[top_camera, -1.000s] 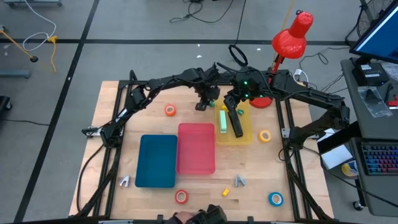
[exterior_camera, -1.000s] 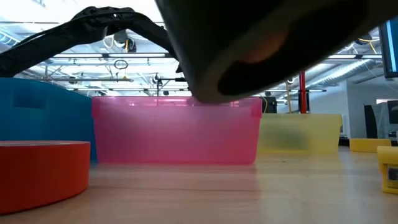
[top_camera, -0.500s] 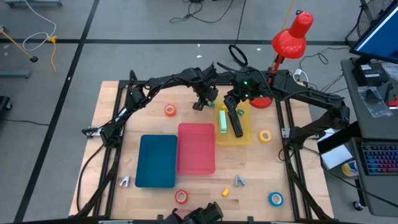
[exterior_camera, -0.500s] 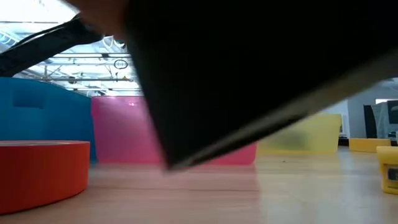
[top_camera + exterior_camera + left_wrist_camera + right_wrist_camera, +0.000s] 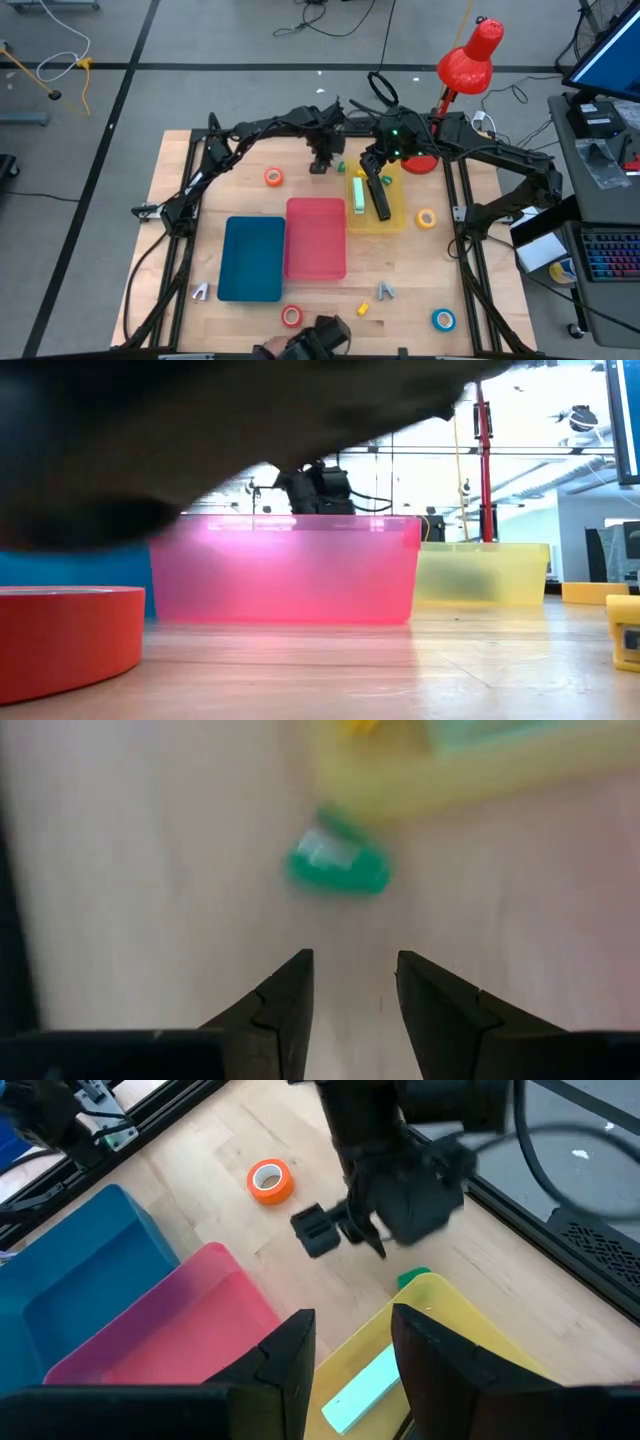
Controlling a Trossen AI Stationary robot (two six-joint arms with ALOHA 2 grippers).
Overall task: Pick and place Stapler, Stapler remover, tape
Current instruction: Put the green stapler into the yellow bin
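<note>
Hovering left gripper [image 5: 322, 166], fingers parted, empty, over green item [image 5: 337, 865] | right gripper [image 5: 375, 180] parted, empty, above yellow bin [image 5: 398, 214]

Both grippers hang close together over the far middle of the tabletop [image 5: 180, 200]. The left gripper [image 5: 321, 165] hovers just beside a small green piece [image 5: 341, 167]. The right gripper [image 5: 370, 178] hangs over the yellow bin [image 5: 398, 215], a pale green bar [image 5: 359, 193] and a black stapler [image 5: 381, 203] lying just beyond its fingers.
</note>
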